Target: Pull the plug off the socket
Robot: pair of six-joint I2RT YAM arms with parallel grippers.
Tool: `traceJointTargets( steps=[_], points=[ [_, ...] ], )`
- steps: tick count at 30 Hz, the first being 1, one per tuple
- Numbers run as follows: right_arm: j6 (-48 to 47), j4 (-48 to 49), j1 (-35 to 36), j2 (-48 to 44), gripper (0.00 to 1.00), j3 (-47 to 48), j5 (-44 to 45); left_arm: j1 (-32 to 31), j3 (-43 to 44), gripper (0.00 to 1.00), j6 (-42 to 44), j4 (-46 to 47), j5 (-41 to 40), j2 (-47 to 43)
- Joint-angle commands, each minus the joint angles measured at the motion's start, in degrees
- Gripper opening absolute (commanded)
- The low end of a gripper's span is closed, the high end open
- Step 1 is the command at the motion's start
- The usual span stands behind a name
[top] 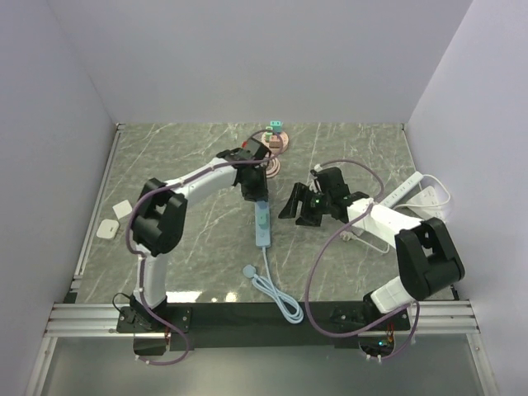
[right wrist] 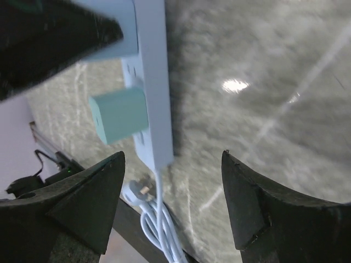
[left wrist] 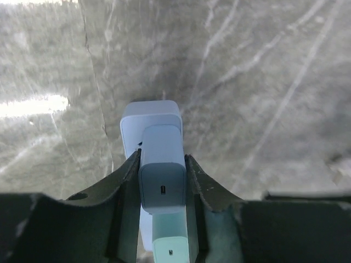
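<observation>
A pale blue power strip (top: 262, 231) lies in the middle of the table, its cable (top: 276, 293) coiled toward the near edge. My left gripper (top: 257, 190) is over the strip's far end. In the left wrist view it (left wrist: 163, 157) is shut on a light blue plug (left wrist: 162, 178) seated in the strip (left wrist: 151, 116), with a teal plug (left wrist: 170, 241) just behind. My right gripper (top: 297, 210) is open and empty, just right of the strip. Its wrist view (right wrist: 173, 170) shows the strip (right wrist: 151, 82), the teal plug (right wrist: 118, 115) and the cable (right wrist: 156, 219).
A second white power strip (top: 408, 191) with its cord lies at the right. Small pink and teal items (top: 275, 136) stand at the back. Two white adapters (top: 110, 227) lie at the left edge. White walls enclose the table.
</observation>
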Motion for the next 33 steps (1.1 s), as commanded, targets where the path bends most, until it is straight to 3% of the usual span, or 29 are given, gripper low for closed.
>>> traceJointTargets(
  steps=[1,9,23,26,29,30,33],
  points=[
    [-1.59,6.26,-0.46,2.1,0.78,4.12,-4.49,1.7,-3.81,0.01,-0.12,9.23,11.44,-7.97],
    [-1.86,10.13,-0.37,7.81,0.76,9.57,-6.43,3.02,-7.15,0.01,-1.17,15.75,24.8,-9.74],
    [-0.63,13.2,0.51,12.04,0.64,9.31,-4.93,7.42,-13.75,0.01,-6.97,24.63,30.7,-14.75],
    [-0.01,13.99,0.77,12.83,0.54,9.48,-5.19,7.59,-13.75,0.01,-7.06,25.15,31.84,-14.84],
    [0.17,13.82,1.04,14.06,0.32,10.27,-5.55,7.68,-15.23,0.01,-8.02,28.13,33.86,-15.27],
    [0.25,13.65,1.04,14.49,0.17,10.45,-5.55,8.12,-16.03,0.01,-9.25,29.37,35.18,-15.89],
    [0.78,12.25,0.95,14.67,0.0,10.71,-3.36,9.43,-18.23,0.01,-10.23,30.44,35.2,-17.03]
  ],
)
